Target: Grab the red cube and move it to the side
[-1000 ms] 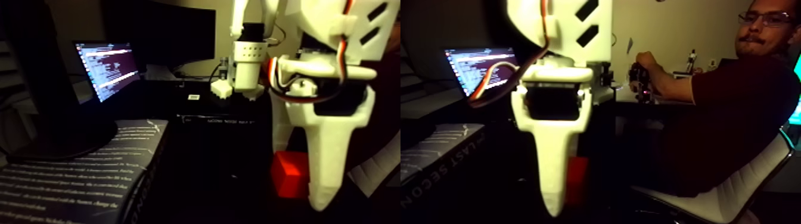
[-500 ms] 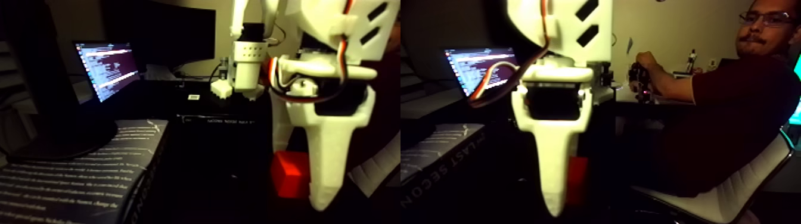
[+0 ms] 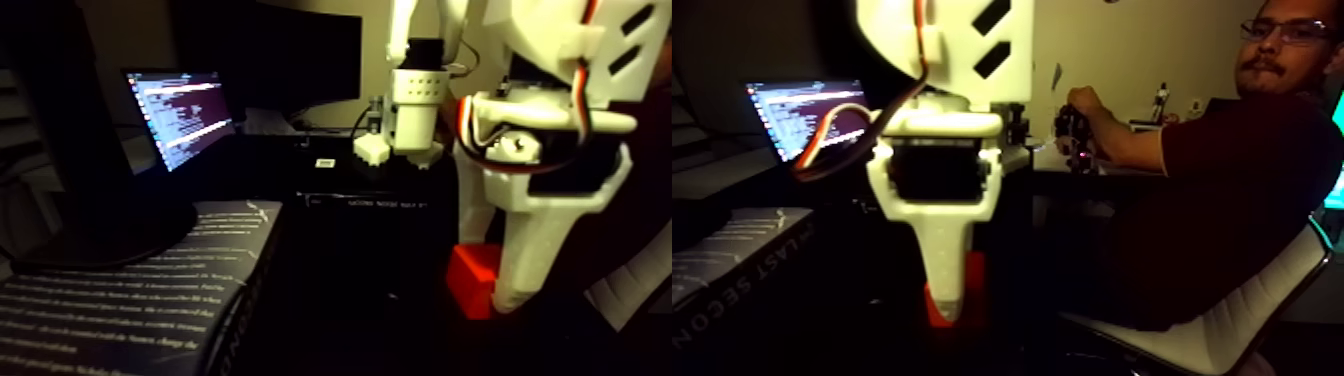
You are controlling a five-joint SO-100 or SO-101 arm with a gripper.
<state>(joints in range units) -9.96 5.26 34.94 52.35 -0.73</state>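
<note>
white plastic two-finger hand [image 3: 492,298] clamped on the bright red-orange plastic cube [image 3: 470,280], low over the dark counter [image 3: 350,300].
the cube sits tilted between the fingers, apparently clear of the surface, which suits carrying it sideways; a seated person [image 3: 1220,180] at right grips a controller, likely steering the arm.

Red cube [image 3: 470,282] tilted, partly hidden behind white finger, dark surroundings, low centre of fixed view
</note>
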